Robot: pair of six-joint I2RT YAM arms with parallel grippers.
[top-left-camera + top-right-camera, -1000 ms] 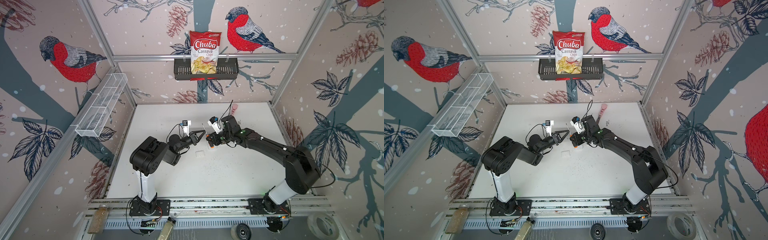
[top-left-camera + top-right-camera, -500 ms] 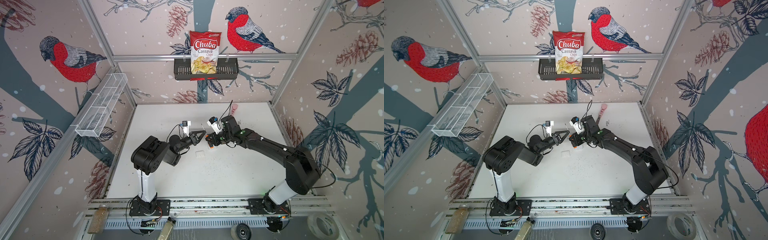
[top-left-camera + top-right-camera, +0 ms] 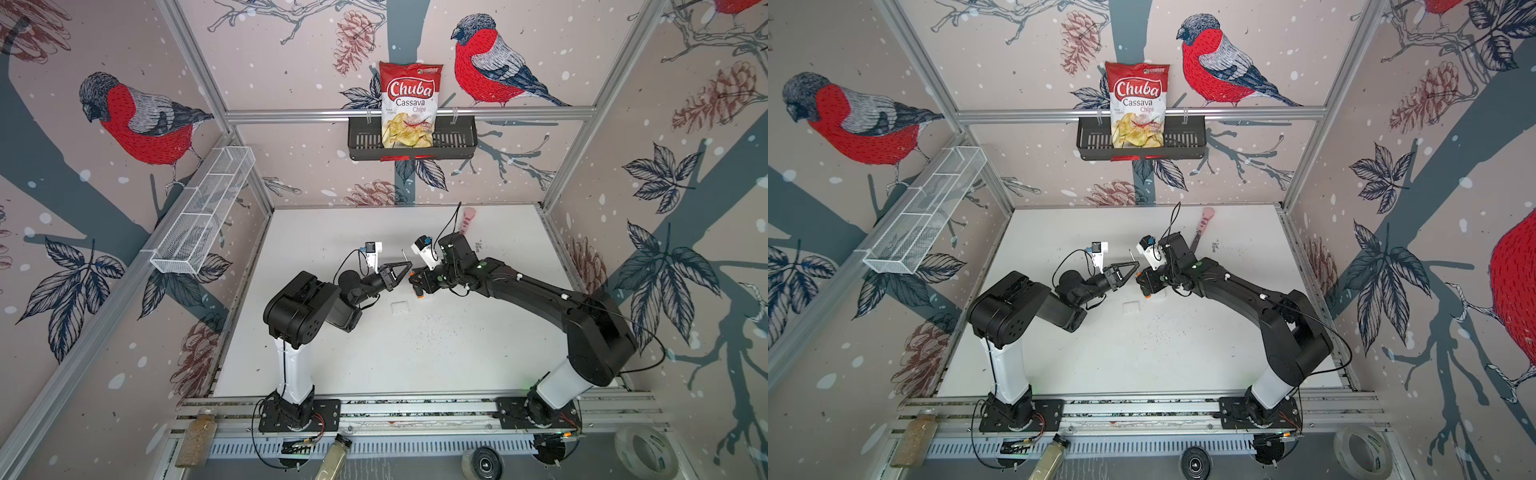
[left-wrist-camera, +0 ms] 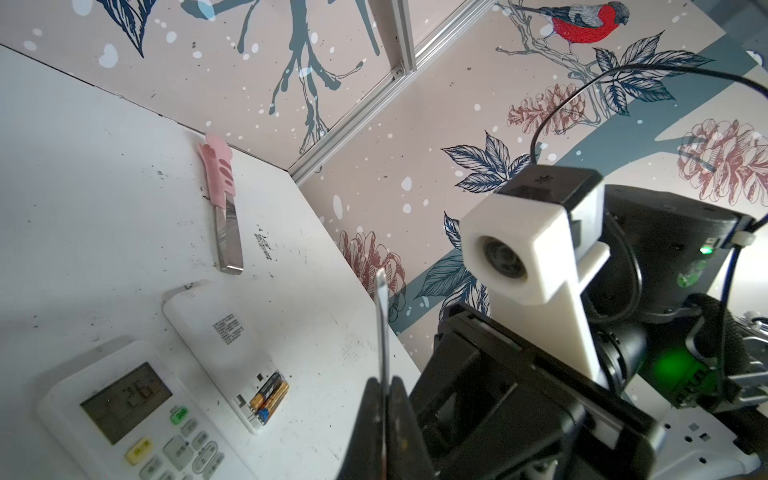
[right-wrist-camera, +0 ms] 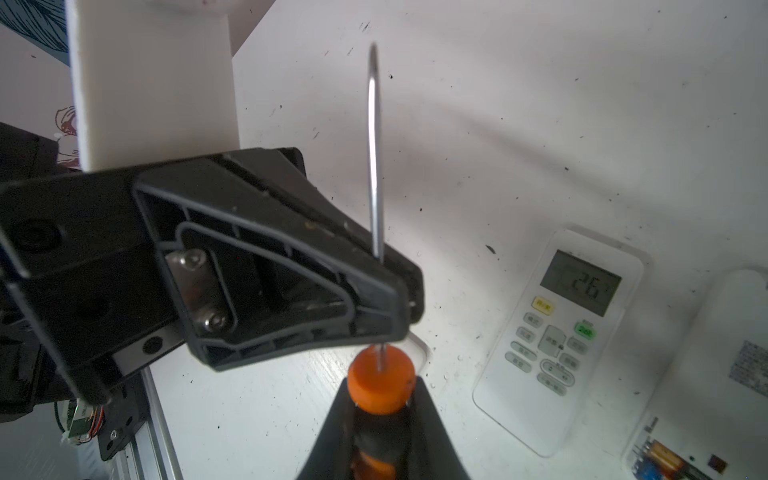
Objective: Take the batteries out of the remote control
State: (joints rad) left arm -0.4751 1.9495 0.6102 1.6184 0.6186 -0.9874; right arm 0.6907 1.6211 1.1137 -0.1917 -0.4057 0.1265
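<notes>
1. We see the right gripper (image 5: 380, 409) clamped on the orange handle of the screwdriver (image 5: 375, 166). The left gripper (image 3: 405, 268) pinches its bare metal shaft close to the handle. The tip stands free in the air beyond the left fingers.
2. The batteries (image 4: 270, 392) lie side by side in the open compartment at one end of a face-down remote control (image 4: 224, 332). It rests on the table below the screwdriver, apart from the tip and from both grippers.
3. Just beside it lies a second remote (image 4: 124, 407), face up, its display reading 26.
4. Well behind the grippers, a black basket (image 3: 457, 141) on the back wall (image 3: 311, 174) holds a bag of Chuba cassava chips (image 3: 409, 104). A white wire basket (image 3: 199, 220) hangs well off to the left gripper's side.
5. A small white flat piece (image 3: 400, 307) lies on the table just beside both grippers, on the side away from the back wall. A pink-handled blade (image 4: 220, 187) lies beyond the right gripper.
6. In both top views the right arm (image 3: 540, 299) covers the remotes.
</notes>
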